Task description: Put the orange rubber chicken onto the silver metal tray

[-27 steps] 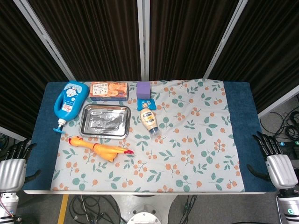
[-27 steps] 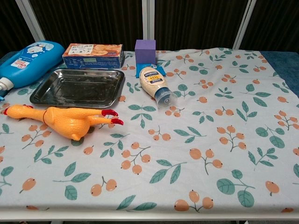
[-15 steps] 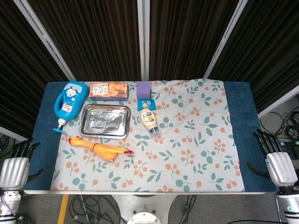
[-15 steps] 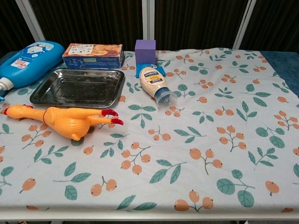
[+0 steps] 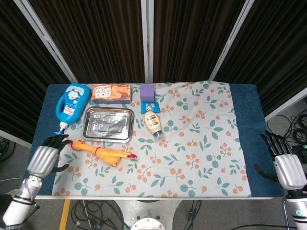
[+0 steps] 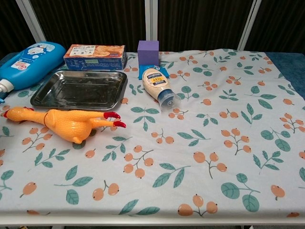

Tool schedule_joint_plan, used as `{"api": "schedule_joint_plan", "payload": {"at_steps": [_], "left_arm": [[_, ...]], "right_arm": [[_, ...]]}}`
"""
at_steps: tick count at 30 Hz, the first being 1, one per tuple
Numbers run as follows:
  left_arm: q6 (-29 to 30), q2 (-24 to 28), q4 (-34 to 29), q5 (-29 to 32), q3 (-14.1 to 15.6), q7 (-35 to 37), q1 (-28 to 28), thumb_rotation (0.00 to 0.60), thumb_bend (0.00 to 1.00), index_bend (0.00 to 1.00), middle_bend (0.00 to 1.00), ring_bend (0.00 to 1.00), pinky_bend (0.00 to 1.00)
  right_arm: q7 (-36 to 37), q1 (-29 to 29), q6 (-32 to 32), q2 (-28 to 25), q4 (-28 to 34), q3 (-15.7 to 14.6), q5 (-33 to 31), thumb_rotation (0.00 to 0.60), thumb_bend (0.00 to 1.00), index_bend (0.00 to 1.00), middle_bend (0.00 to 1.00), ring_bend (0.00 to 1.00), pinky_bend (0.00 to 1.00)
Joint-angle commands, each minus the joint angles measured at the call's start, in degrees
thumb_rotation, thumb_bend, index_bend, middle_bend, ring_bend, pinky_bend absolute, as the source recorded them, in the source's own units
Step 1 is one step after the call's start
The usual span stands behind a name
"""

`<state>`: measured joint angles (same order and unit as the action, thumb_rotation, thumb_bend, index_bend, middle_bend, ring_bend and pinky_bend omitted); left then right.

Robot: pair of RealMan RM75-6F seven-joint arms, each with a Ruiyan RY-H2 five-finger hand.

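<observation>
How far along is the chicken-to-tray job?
Nothing done: the orange rubber chicken lies on the cloth in front of the bare silver metal tray. In hand: the left hand, open, is near the chicken's head, apparently not touching. Right hand idle at the table's edge. Left: grasp, lift, place.

Even overhead light is falling bright across the table; shadows are lying short and soft; glare is mottling the silver metal tray; both views are reading sharp; the dark curtains are showing their vertical folds.
</observation>
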<state>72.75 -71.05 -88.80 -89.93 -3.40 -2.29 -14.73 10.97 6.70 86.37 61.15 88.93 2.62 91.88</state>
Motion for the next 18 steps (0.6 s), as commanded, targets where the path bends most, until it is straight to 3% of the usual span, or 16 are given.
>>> {"api": "schedule_joint_plan", "payload": {"at_steps": [1,6,18], "left_arm": [[-5.0,-3.8,5.0,-0.7,-1.1,2.4,-4.8,0.6,0.18,0.34,0.3,0.21,0.27],[-10.6,-8.5,10.9,1.0,-1.4,3.2,-8.9,0.6,0.18,0.35,0.31,0.22,0.29],[-12.8,-17.3,22.3,4.3,-0.5,3.1,-10.9,0.6,0.18,0.4,0.38,0.28,0.36]], "right_arm": [[-0.2,-0.1,-0.2,-0.2,0.2,0.0,-0.4,0.6,0.16,0.0,0.0,0.0,0.0],[-0.5,-0.2,-0.4,-0.4,0.4,0.1,-1.1,0.6,0.16,0.0,0.0,0.0,0.0],[0.2,-0.4,-0.7,-0.1,-0.2,0.1,-1.6,0.6,0.16,0.0,0.0,0.0,0.0]]}}
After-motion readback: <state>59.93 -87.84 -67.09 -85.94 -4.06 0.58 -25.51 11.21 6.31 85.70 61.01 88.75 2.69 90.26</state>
